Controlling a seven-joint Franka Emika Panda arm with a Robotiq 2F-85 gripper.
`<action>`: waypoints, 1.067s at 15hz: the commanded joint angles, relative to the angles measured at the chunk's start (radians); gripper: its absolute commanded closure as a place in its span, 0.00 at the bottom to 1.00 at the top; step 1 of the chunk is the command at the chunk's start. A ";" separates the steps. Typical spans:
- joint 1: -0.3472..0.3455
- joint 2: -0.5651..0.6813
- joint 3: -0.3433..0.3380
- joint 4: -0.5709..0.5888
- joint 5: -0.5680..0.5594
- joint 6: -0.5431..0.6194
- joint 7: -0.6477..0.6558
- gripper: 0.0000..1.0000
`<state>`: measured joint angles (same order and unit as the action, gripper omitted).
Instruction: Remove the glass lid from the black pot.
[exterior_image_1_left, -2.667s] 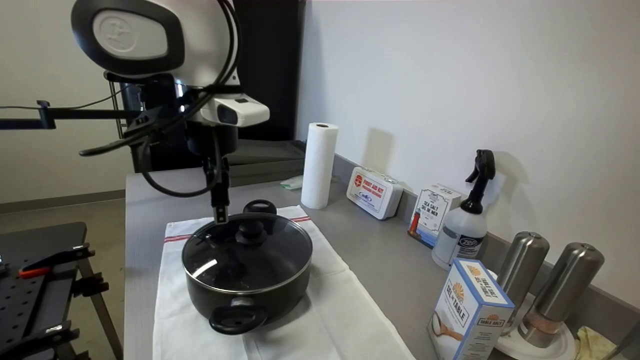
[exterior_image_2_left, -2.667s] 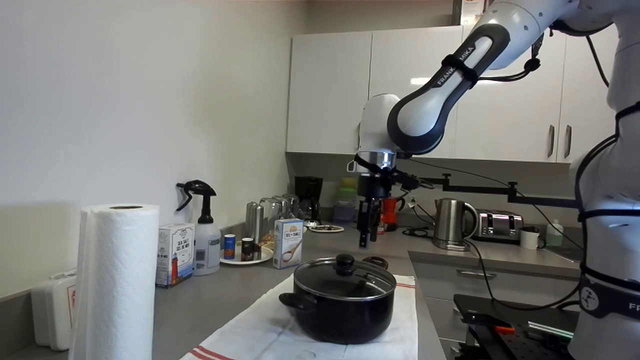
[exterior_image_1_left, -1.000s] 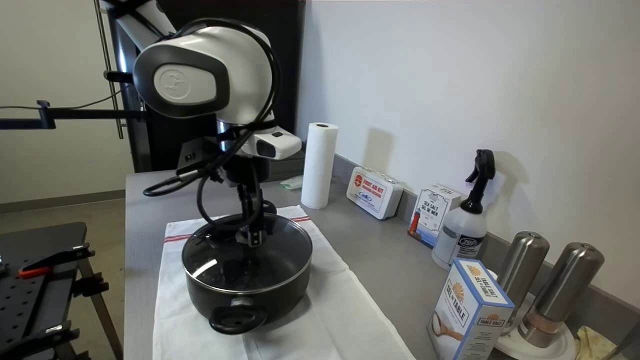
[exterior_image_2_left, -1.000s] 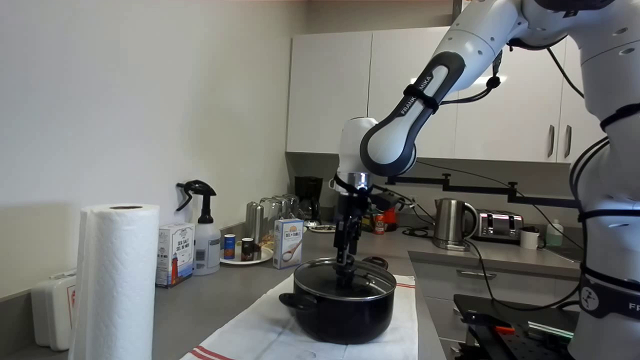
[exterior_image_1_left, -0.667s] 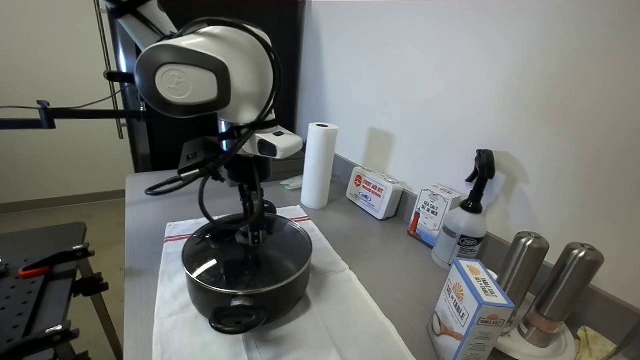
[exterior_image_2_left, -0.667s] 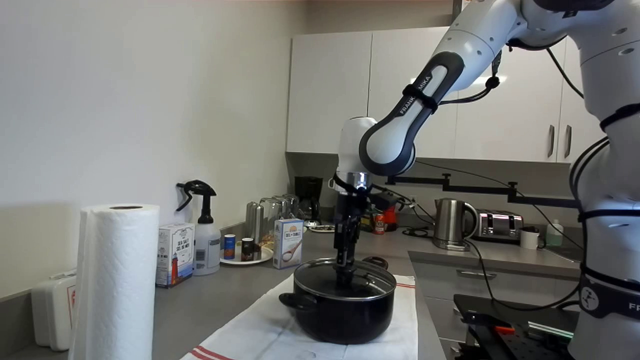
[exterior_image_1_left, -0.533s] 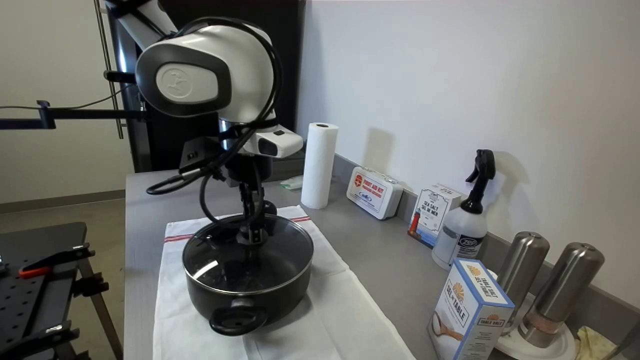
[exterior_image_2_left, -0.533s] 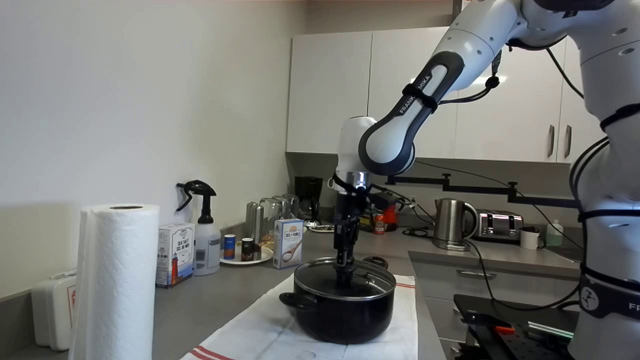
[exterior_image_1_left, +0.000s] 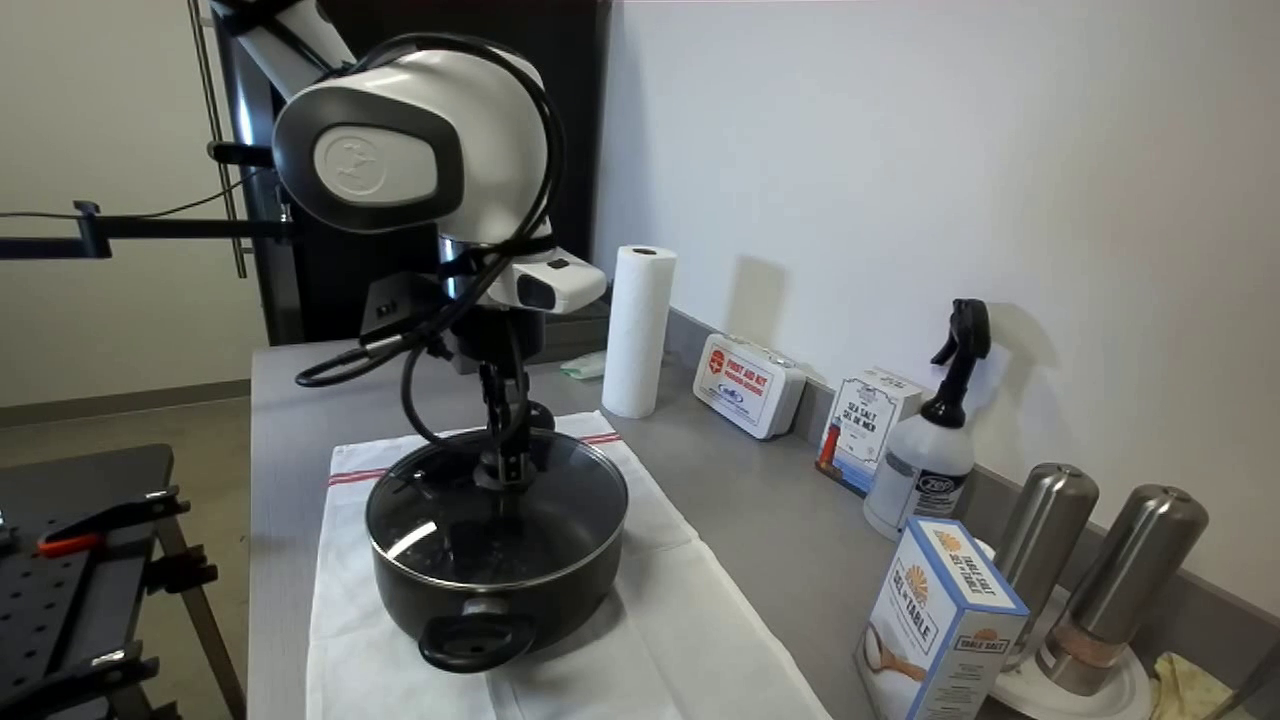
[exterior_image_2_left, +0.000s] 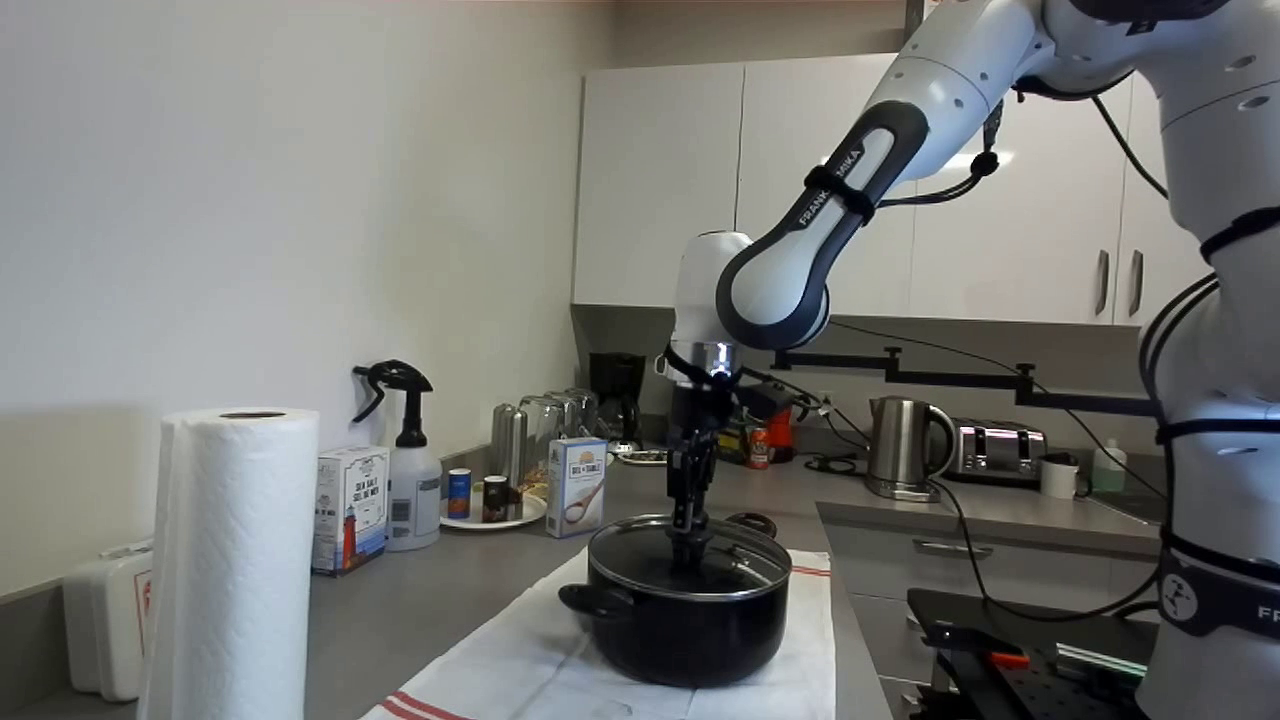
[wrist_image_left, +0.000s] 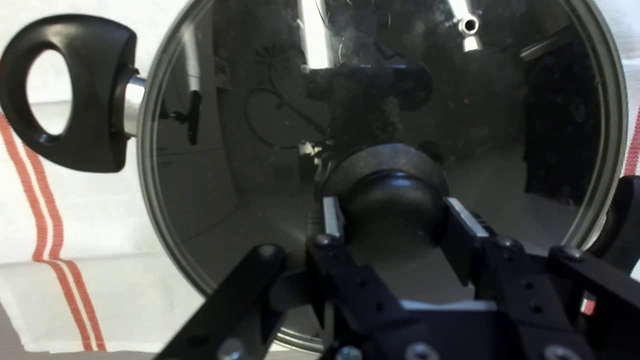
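In an exterior view, a dark perforated metal stand (exterior_image_1_left: 50, 605) is at the left of the black two-finger gripper (exterior_image_1_left: 510, 470), well apart from it. Under the gripper there is a grey counter top (exterior_image_1_left: 770, 540), on which a white cloth with red stripes (exterior_image_1_left: 650, 625) is spread. On this cloth stands the wide round black pot (exterior_image_2_left: 690, 642), and the see-through glass lid with metal rim (exterior_image_1_left: 560, 525) lies on the pot, directly below the gripper. To the right of the gripper follow a white paper towel roll (exterior_image_1_left: 640, 330), a white first-aid box (exterior_image_1_left: 742, 388), a white spray bottle with black trigger (exterior_image_1_left: 922, 468) and two steel cylinders (exterior_image_1_left: 1125, 580).

Only an exterior view shows a black coffee maker (exterior_image_2_left: 617, 385) to the left of the gripper, with a steel kettle (exterior_image_2_left: 898, 450) and a chrome toaster (exterior_image_2_left: 997, 452) to the right. Only the wrist view shows clearly how the fingers (wrist_image_left: 332, 217) stand: parted just so much as the black round knob (wrist_image_left: 395, 190) of the lid needs, touching it from both sides, so the gripper has hold of it.

In both exterior views the dark fingers and the knob are difficult to separate. In the wrist view, reflections on the glass make the pot's inside hard to see, and the black pot handle (wrist_image_left: 620, 225) at the right is cut off.
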<state>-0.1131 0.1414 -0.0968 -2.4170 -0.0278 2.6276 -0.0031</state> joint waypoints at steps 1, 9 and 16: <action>0.005 -0.075 -0.014 -0.024 -0.018 -0.011 0.024 0.75; 0.016 -0.312 0.012 -0.112 -0.108 -0.080 0.074 0.75; 0.084 -0.389 0.125 -0.126 -0.127 -0.201 0.084 0.75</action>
<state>-0.0646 -0.2028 -0.0135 -2.5332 -0.1417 2.4665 0.0545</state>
